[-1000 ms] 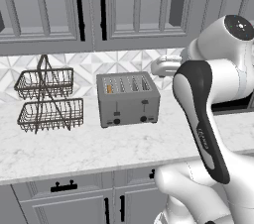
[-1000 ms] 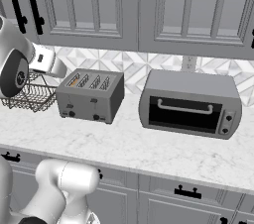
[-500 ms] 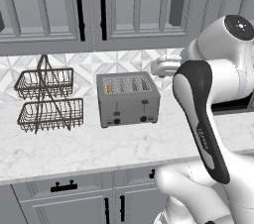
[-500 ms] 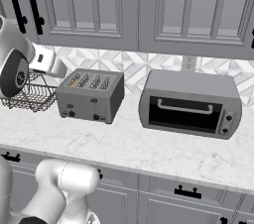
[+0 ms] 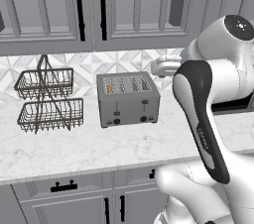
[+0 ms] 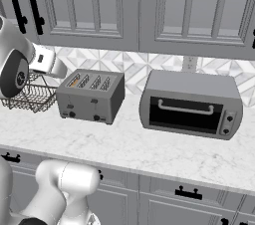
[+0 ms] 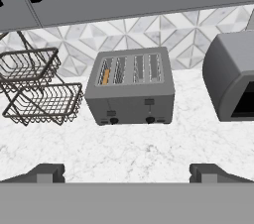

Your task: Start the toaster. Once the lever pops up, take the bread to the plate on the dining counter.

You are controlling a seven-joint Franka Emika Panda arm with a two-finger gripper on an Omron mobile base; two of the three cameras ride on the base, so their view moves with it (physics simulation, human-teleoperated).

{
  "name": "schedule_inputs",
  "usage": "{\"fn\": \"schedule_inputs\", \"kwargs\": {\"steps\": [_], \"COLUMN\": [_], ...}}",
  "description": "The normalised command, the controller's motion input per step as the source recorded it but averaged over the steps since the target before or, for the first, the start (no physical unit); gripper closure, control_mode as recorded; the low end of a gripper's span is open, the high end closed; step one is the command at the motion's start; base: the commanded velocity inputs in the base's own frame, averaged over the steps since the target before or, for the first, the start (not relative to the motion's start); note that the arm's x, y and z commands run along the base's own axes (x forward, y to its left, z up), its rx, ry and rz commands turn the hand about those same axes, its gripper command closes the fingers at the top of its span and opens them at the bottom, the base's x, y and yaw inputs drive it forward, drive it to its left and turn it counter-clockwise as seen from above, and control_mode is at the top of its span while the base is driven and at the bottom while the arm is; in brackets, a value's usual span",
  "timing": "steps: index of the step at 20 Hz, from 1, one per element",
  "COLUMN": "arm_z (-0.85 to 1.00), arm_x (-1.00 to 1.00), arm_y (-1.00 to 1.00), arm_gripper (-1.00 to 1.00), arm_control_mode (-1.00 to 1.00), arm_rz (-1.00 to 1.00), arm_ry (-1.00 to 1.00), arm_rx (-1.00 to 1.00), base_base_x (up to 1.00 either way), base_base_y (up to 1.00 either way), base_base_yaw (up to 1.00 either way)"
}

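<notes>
At the bottom of the hand view the gripper (image 7: 126, 172) stands spread wide and empty, its two dark fingertips (image 7: 47, 172) far apart, hanging well back from the marble worktop (image 7: 149, 148) and aimed at the toaster (image 7: 130, 85), which sits at about twelve o'clock from the gap between them. That toaster is a brushed-grey box with four top slots; a sliver of orange-tan, which I take for the bread (image 7: 105, 76), shows in the slot at its nine o'clock end, sunk low so that little more than its top edge is seen. On the front face two small levers (image 7: 111, 113) sit over two round black knobs, the one under the bread slot being down, well below the other. At nine o'clock from the toaster is a two-tier wire basket rack (image 7: 37, 86), near but apart; at three o'clock a grey toaster oven (image 7: 230, 77), cut off by the frame edge. Judging by this, the toaster is already started and the lever has yet to pop up. The next move calls for holding the hand back until the lever on the bread's side pops up, then taking the bread. From the base views the white arm (image 5: 203, 114) covers the right of the counter in the left one and the left of it in the right one, and the hand itself is hard to pick out. Neither the plate nor the dining counter can be placed from here.
</notes>
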Motion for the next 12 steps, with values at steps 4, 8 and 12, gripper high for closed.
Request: {"fn": "schedule_inputs", "kwargs": {"steps": [4,8,12], "arm_z": [0.00,0.00,0.00], "arm_x": [0.00,0.00,0.00], "arm_y": [0.00,0.00,0.00], "arm_gripper": [-1.00,-1.00,-1.00], "arm_control_mode": [-1.00,-1.00,-1.00], "arm_rz": [0.00,0.00,0.00], "arm_ry": [0.00,0.00,0.00], "arm_rx": [0.00,0.00,0.00], "base_base_x": [0.00,0.00,0.00], "base_base_y": [0.00,0.00,0.00], "base_base_yaw": [0.00,0.00,0.00]}}
